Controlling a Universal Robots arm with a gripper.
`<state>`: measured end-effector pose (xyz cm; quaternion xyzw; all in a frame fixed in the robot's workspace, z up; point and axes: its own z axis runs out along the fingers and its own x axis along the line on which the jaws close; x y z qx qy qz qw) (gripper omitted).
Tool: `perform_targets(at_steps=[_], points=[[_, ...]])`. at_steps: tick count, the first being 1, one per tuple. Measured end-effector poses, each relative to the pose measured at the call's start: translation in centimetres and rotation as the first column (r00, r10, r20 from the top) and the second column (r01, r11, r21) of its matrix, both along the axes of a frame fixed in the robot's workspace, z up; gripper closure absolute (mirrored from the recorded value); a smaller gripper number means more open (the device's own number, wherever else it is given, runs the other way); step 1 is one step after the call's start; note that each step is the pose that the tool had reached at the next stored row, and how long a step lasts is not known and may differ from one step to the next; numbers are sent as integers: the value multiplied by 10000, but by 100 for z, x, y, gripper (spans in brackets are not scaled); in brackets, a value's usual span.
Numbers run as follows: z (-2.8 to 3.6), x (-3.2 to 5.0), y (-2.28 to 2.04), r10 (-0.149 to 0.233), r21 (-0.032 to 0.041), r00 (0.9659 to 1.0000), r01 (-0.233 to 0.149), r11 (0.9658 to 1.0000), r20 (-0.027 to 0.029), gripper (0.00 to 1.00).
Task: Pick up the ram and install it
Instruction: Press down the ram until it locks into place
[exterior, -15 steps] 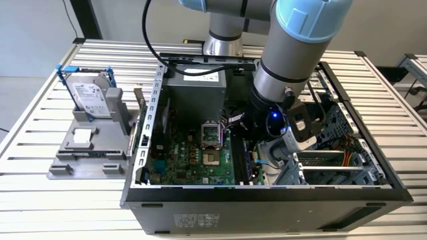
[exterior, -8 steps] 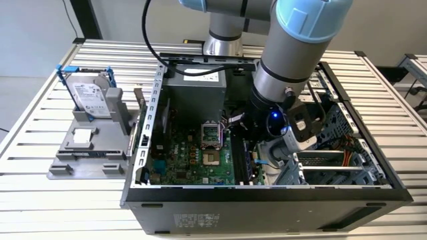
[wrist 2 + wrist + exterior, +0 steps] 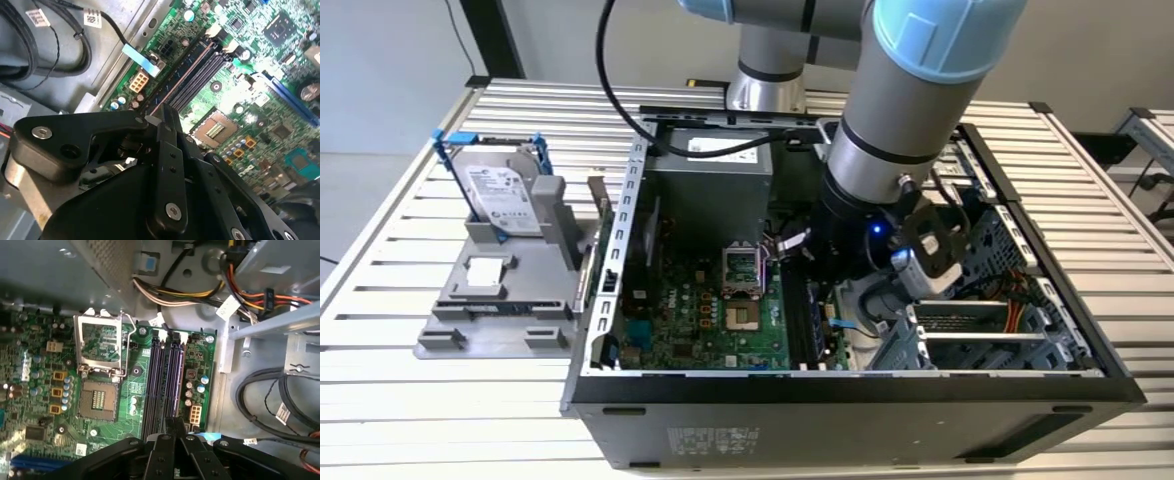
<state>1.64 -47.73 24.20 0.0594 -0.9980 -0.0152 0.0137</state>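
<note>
The fingers point(image 3: 161, 119), drawn nearly shut, appear to pinch the ram point(image 3: 176, 79) edge-on over the memory slots point(image 3: 165, 385), on the side nearest the case wall point(image 3: 107, 75). Any tilt or misalignment could jam it against a slot latch.

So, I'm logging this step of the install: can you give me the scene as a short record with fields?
case: open, lying on its side on the slatted table
end effector: inside the case, just over the memory slots
ram: cannot tell whether it is held
slots: dark, parallel, beside the CPU socket
hard drive: upright in a grey stand, outside the case on the exterior view's left
</note>
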Motion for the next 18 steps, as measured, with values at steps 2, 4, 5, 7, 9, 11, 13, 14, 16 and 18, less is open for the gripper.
perform_targets(at_steps=[2,4,5,7,9,11,13,14,16,18], points=[[5,0,0,365,1,9993,-365,9993,1,100],[7,0,0,714,1,9974,-714,9974,1,100],[9,0,-1,914,-1,9958,-914,9958,0,100],[12,0,-1,1248,-1,9922,-1248,9922,0,100],[16,0,0,1509,-1,9886,-1509,9886,0,100],[20,0,1,1691,0,9856,-1691,9856,1,100],[28,0,1,1962,-1,9806,-1962,9806,0,100],[32,0,1,2122,-1,9772,-2122,9772,0,100],[40,0,1,2443,0,9697,-2443,9697,1,100],[47,0,1,2752,-2,9614,-2752,9614,3,100]])
